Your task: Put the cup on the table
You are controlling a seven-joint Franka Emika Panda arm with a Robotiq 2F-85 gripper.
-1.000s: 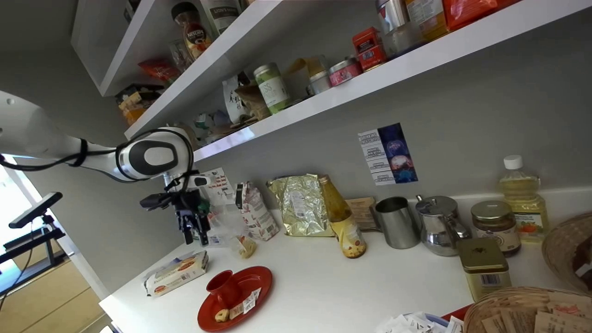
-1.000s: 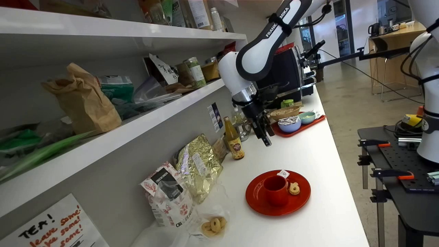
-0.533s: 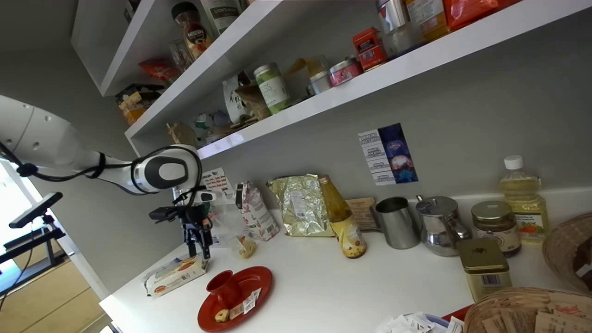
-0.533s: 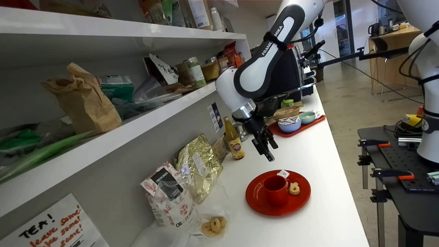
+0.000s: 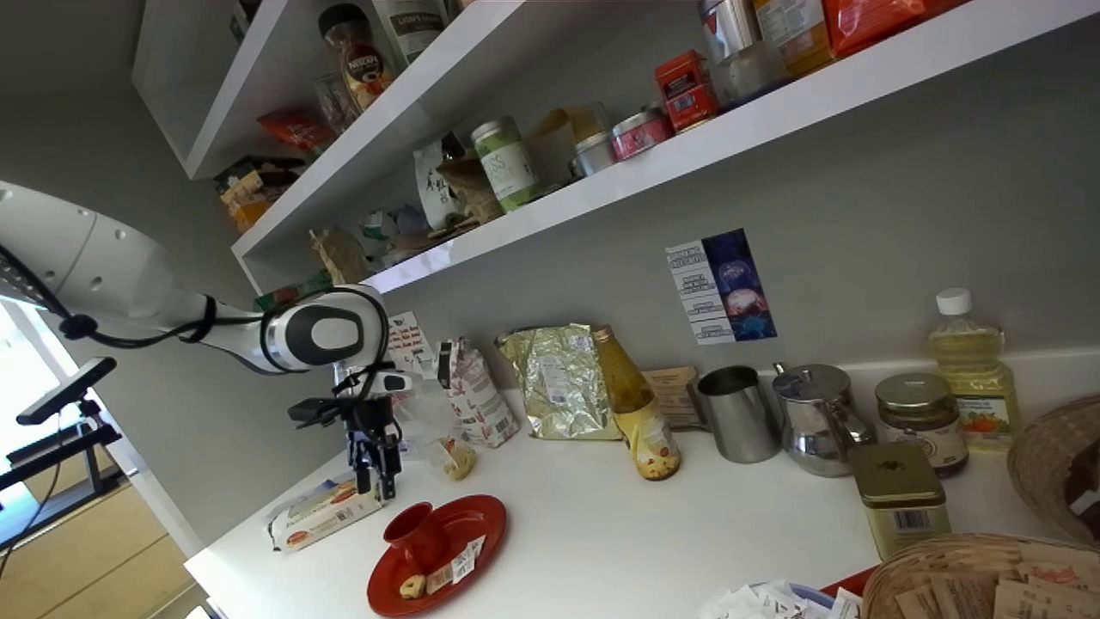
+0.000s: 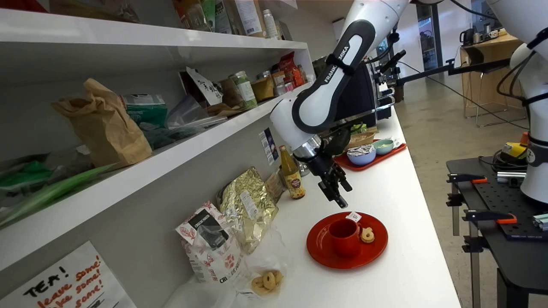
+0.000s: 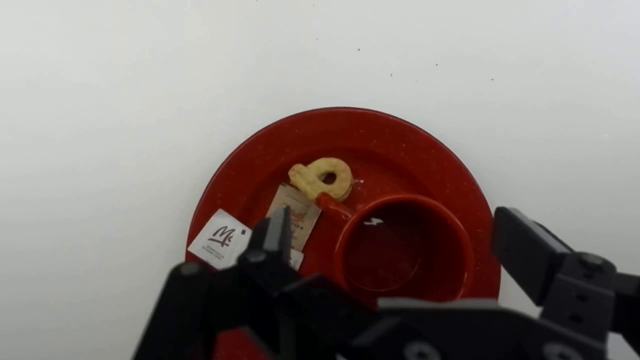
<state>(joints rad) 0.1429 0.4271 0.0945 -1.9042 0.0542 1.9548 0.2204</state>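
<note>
A red cup (image 5: 417,537) stands upright on a red plate (image 5: 485,517) on the white table (image 5: 601,533). The cup (image 6: 345,240) and plate (image 6: 316,248) also show in an exterior view. My gripper (image 6: 345,196) is open and empty, in the air above the plate's level and apart from the cup; it also shows in an exterior view (image 5: 375,486). In the wrist view the fingers (image 7: 392,220) appear on either side of the cup (image 7: 395,245), whose handle points up-left. The gripper body hides the cup's near rim and the lower part of the plate.
A ring-shaped cookie (image 7: 325,177) and sugar packets (image 7: 222,239) lie on the plate beside the cup. A long package (image 5: 331,513), a bag of cookies (image 6: 267,282), a gold foil bag (image 6: 250,209) and a bottle (image 6: 292,173) stand around. A shelf (image 6: 171,167) overhangs the back.
My gripper has moved down and closer to the plate and cup, staying open. The cup, plate and other objects have not moved.
</note>
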